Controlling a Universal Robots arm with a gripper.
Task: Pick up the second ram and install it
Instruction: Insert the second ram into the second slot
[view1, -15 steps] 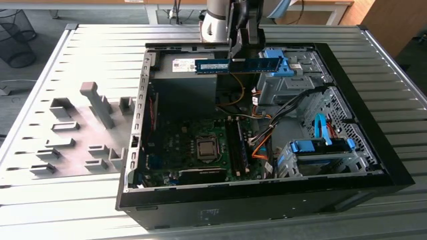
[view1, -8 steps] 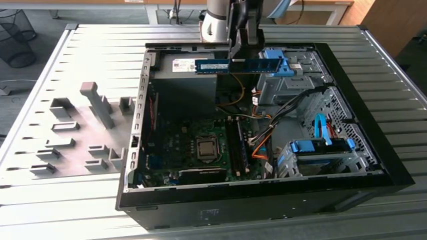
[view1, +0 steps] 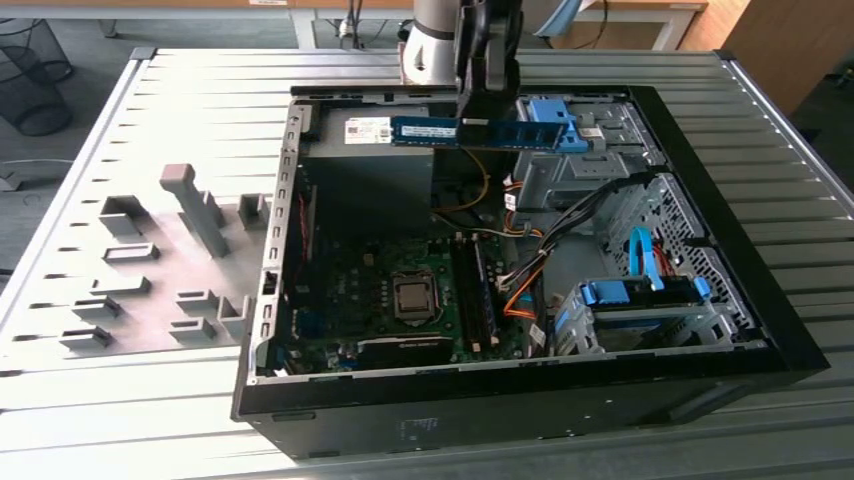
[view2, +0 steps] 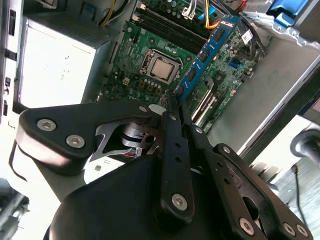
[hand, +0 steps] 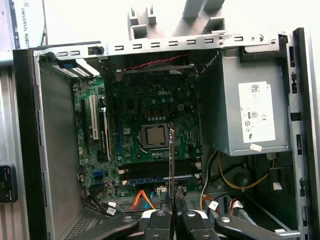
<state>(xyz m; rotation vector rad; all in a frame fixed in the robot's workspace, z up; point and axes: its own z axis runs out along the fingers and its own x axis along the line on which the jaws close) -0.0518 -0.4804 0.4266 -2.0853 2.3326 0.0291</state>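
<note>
The second ram (view1: 427, 131) is a long blue stick with black chips, held level above the back of the open computer case (view1: 534, 405). My gripper (view1: 483, 120) is shut on its middle from above. In the second wrist view the ram (view2: 206, 52) reaches out from the gripper (view2: 172, 102) over the green motherboard (view2: 135, 55). The first wrist view shows the ram (hand: 171, 160) edge-on above the gripper (hand: 172, 216), crossing the long black memory slots (hand: 150, 172). In the exterior view those slots (view1: 474, 290) lie well below the stick, to the right of the processor socket (view1: 415, 297).
Grey fixture blocks (view1: 200, 215) stand on the slatted table on the exterior view's left. Inside the case are a grey power supply (view1: 360, 165), orange and black cables (view1: 527, 285) and blue-handled drive cages (view1: 641, 300).
</note>
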